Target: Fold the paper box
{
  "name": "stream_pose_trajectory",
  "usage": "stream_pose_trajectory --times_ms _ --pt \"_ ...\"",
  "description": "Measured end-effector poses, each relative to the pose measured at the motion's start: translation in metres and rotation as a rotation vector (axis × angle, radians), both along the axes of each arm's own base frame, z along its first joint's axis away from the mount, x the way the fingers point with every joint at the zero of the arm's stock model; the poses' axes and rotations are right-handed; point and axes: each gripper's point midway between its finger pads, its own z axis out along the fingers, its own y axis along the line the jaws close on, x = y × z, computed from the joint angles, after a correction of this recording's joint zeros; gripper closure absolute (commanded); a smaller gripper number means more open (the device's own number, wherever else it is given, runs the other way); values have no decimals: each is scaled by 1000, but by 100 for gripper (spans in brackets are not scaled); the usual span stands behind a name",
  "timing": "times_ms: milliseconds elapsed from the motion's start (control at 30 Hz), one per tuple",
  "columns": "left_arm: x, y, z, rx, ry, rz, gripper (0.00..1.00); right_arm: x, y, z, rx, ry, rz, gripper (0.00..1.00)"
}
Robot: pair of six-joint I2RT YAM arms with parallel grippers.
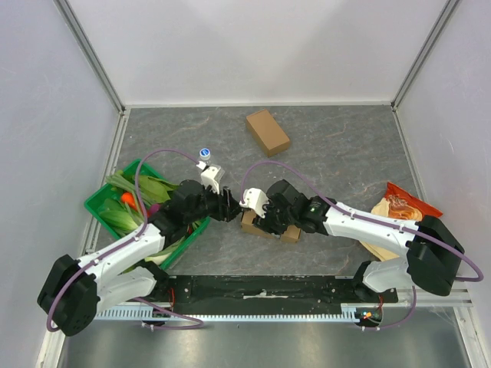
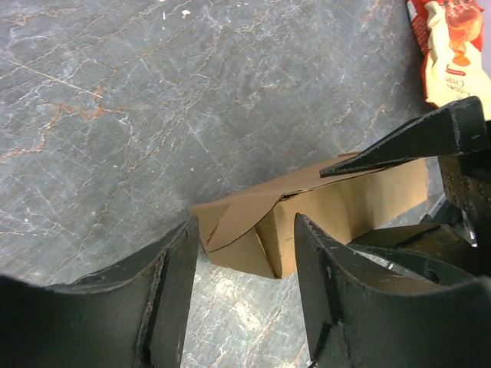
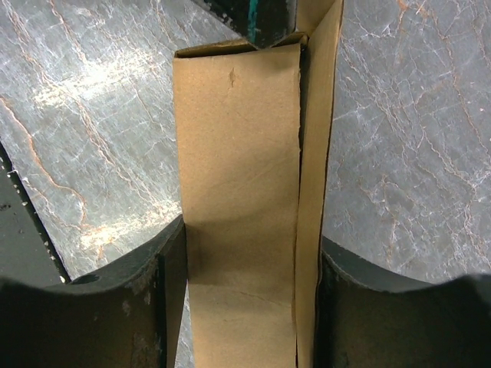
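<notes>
The brown paper box [image 1: 257,226] is held above the grey table between my two arms. My right gripper [image 3: 252,245] is shut across the width of the box [image 3: 238,192], with a finger pressed on each long side. A loose side flap [image 3: 314,153] stands along the box's right edge. My left gripper [image 2: 244,222] is open at the box's [image 2: 345,203] left end. The half-folded end flaps [image 2: 238,222] sit between its fingertips without clearly touching them. One dark right finger [image 2: 430,134] lies over the box top.
A second, closed brown box [image 1: 268,132] lies at the back centre. A green basket [image 1: 98,201] of vegetables stands at the left beside my left arm. An orange snack bag [image 1: 403,205] lies at the right, also visible as a bag [image 2: 453,46] in the left wrist view.
</notes>
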Motion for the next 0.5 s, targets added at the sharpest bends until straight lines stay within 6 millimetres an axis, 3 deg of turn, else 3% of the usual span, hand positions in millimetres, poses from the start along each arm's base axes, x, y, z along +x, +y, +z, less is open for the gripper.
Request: stream_pose_trajectory --times_ms 133,233,267,367,500 --pt "3 -1 -1 31 -21 9 51 0 0 0 3 4 2 41" --pt "7 -4 0 51 -22 9 67 0 0 0 2 4 1 41" --pt "8 -6 0 57 -20 7 77 0 1 0 2 5 1 41" --pt "10 -12 0 78 -15 -2 91 2 2 0 1 5 -2 41" --pt "9 -14 2 103 -12 2 98 4 3 0 1 5 -6 40"
